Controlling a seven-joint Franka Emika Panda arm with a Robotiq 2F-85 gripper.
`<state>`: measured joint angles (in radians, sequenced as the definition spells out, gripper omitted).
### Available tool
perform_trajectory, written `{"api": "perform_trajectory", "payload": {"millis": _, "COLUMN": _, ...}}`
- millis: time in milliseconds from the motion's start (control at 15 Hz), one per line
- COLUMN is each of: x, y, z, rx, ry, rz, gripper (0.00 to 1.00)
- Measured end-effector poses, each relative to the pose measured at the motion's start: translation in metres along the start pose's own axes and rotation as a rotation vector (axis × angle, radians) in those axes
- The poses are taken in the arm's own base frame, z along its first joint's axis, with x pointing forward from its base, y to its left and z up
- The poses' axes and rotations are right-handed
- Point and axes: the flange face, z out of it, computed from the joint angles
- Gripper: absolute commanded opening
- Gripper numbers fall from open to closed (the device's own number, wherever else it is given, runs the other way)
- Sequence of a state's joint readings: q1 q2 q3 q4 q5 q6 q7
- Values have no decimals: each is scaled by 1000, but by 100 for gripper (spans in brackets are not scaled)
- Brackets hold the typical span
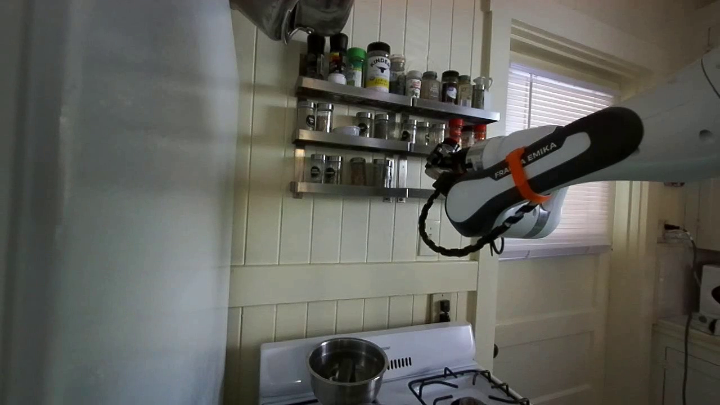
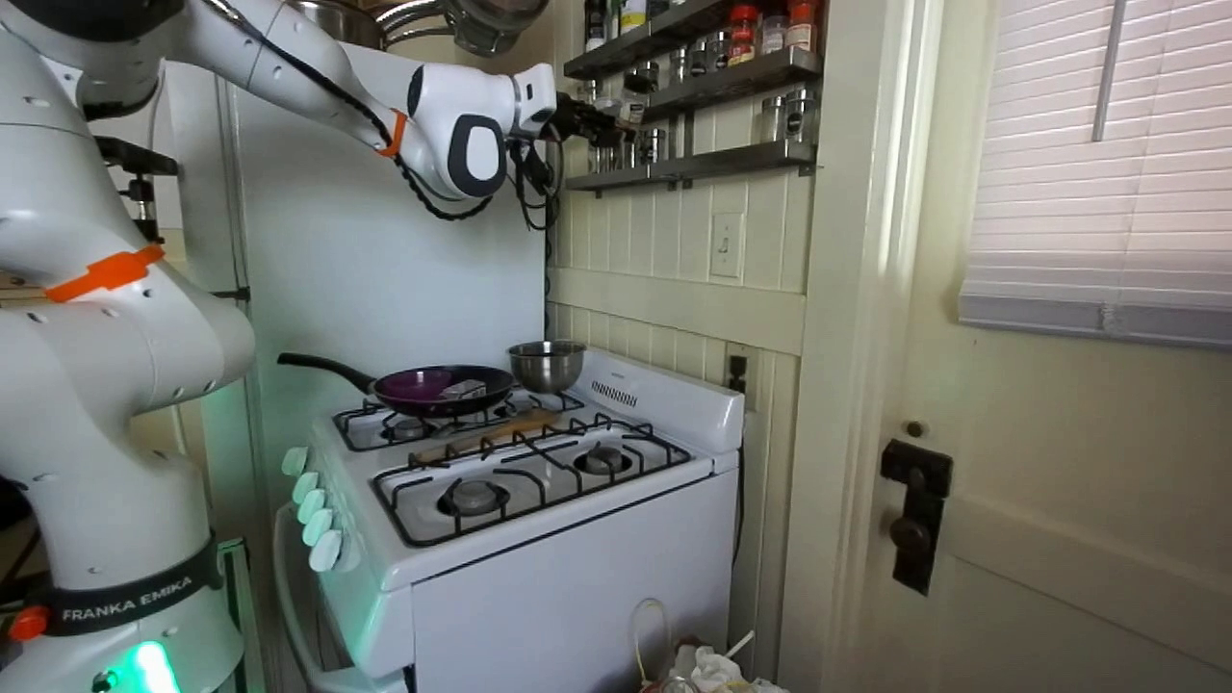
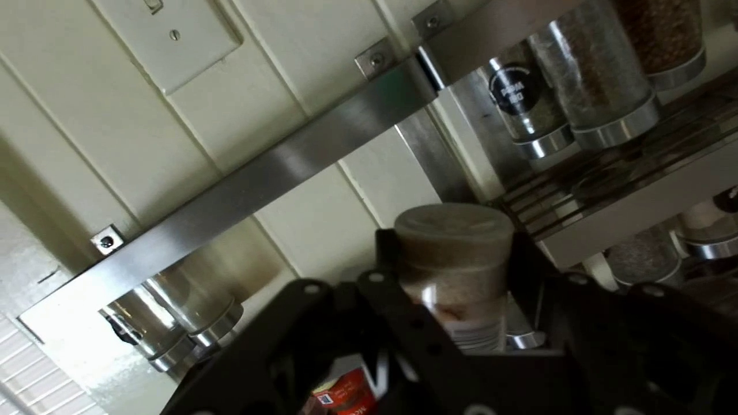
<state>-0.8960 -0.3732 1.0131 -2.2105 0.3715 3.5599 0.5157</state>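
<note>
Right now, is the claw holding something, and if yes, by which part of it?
Yes: the claw holds a clear spice jar by the sides of its body, close to the base.

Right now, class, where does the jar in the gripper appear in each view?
In an exterior view: jar, upper centre.
In an exterior view: not discernible at the gripper, right of centre.
Wrist view: jar, below and right of centre.
Shared landmark: the light-switch plate, in all three views.

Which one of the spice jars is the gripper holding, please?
The clear jar with brownish contents, clamped in the gripper in the wrist view. It sits on none of the wall shelves, whereas the other jars stand on them.
</note>
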Motion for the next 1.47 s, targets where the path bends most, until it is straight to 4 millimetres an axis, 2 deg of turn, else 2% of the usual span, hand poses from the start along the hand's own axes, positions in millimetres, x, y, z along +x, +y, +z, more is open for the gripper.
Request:
{"api": "perform_trajectory", "payload": {"millis": 200, "x": 2, "y": 9, "z": 7, "rx": -18, "ry": -18, "rz": 23, "gripper": 25}}
{"api": "perform_trajectory", "payload": {"millis": 600, "x": 25, "y": 52, "z": 18, "rx": -142, "ry": 39, "rz": -83, "gripper": 25}}
{"api": "perform_trajectory", "payload": {"millis": 800, "x": 18, "y": 60, "z": 22, "rx": -169, "ry": 103, "rz": -133, "gripper": 25}}
{"api": "perform_trajectory", "payload": {"millis": 1067, "x": -7, "y": 61, "z": 24, "rx": -183, "ry": 226, "rz": -204, "gripper": 25}}
{"api": "perform_trajectory", "payload": {"millis": 1133, "x": -13, "y": 61, "z": 25, "rx": -186, "ry": 252, "rz": -218, "gripper": 50}}
{"api": "perform_trajectory", "payload": {"millis": 1267, "x": -23, "y": 60, "z": 29, "rx": -201, "ry": 272, "rz": -247, "gripper": 50}}
{"api": "perform_trajectory", "payload": {"millis": 1467, "x": -25, "y": 59, "z": 31, "rx": -207, "ry": 286, "rz": -264, "gripper": 50}}
